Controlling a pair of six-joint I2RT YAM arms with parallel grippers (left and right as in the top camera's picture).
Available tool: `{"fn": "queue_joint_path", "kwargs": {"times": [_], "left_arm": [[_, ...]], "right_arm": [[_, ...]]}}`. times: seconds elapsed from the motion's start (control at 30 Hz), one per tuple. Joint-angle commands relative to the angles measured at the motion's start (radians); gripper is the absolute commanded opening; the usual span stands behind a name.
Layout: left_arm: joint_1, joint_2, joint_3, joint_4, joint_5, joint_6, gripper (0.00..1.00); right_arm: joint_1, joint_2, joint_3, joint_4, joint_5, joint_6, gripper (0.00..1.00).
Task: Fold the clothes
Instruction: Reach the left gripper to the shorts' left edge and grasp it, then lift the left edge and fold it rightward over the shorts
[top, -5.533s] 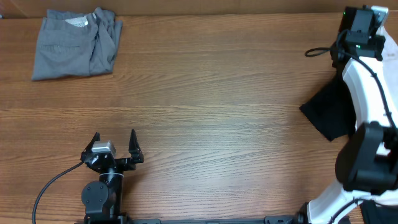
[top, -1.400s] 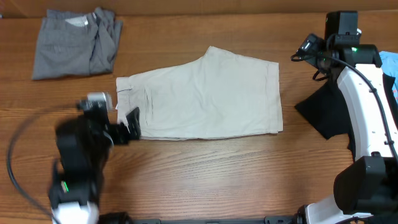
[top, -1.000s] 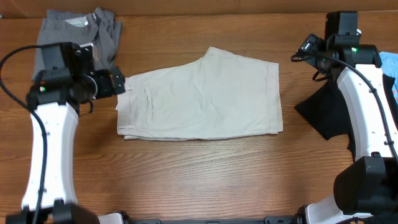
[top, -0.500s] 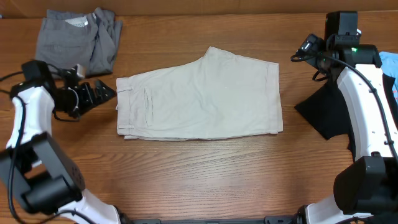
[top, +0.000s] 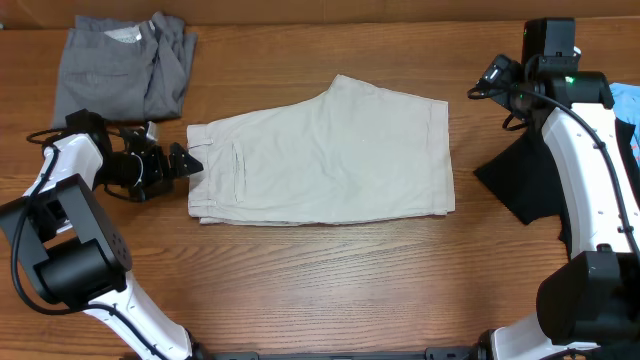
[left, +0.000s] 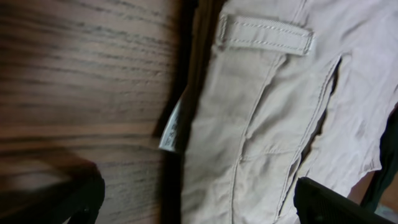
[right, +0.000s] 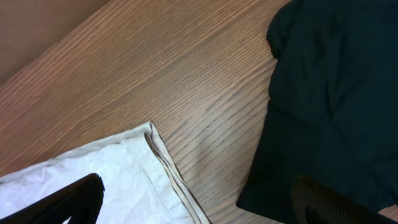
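Wood-grain table (top: 330, 290) with three bits of clothing on it: beige shorts (top: 330, 160) laid flat in the middle, waistband to the left, grey shorts (top: 110, 75) roughly folded in the far left corner, and a black T-shirt (top: 520, 180) over by the right edge.

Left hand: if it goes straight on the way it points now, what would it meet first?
Probably the waistband edge of the beige shorts, just ahead of the open left hand, by the white tag; its height is unclear.

Wide-spread left pincer (left: 199, 199) straddles beige shorts (left: 267, 124) and white tag (left: 169, 132).
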Motion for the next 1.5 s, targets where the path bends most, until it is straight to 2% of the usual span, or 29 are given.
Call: {"fn": "queue_joint_path", "kwargs": {"times": [0.0, 0.43, 0.63, 0.67, 0.77, 0.83, 0.93, 1.1, 1.2, 1.33, 1.47], "left_arm": [[-0.036, 0.084, 0.000, 0.014, -0.021, 0.021, 1.00], [-0.109, 0.151, -0.001, 0.076, -0.008, 0.013, 1.00], [-0.135, 0.151, -0.001, 0.098, -0.005, -0.010, 0.84], [-0.138, 0.151, -0.001, 0.098, -0.006, -0.009, 0.79], [-0.141, 0.151, -0.001, 0.101, -0.006, -0.016, 0.43], [-0.141, 0.151, -0.001, 0.111, -0.006, -0.037, 0.32], [-0.140, 0.151, -0.001, 0.128, -0.006, -0.069, 0.04], [-0.138, 0.151, 0.001, 0.144, -0.027, -0.094, 0.04], [-0.130, 0.150, 0.018, 0.135, -0.106, -0.114, 0.04], [-0.101, 0.150, 0.093, 0.048, -0.253, -0.163, 0.04], [-0.072, 0.150, 0.224, -0.076, -0.325, -0.187, 0.04]], "right_arm": [[-0.002, -0.005, 0.013, 0.005, 0.002, -0.003, 1.00], [-0.002, -0.005, 0.013, 0.006, 0.002, -0.003, 1.00], [-0.002, -0.005, 0.013, 0.006, 0.002, -0.003, 1.00], [-0.002, -0.005, 0.013, 0.006, 0.002, -0.003, 1.00], [-0.002, -0.005, 0.013, 0.006, 0.002, -0.003, 1.00], [-0.002, -0.005, 0.013, 0.006, 0.002, -0.003, 1.00], [-0.002, -0.005, 0.014, 0.006, 0.002, -0.003, 1.00], [-0.002, -0.005, 0.013, 0.006, 0.002, -0.003, 1.00], [-0.002, -0.005, 0.013, 0.006, 0.002, -0.003, 1.00], [-0.002, -0.005, 0.013, 0.006, 0.002, -0.003, 1.00], [-0.002, -0.005, 0.013, 0.006, 0.003, -0.003, 1.00]]}}
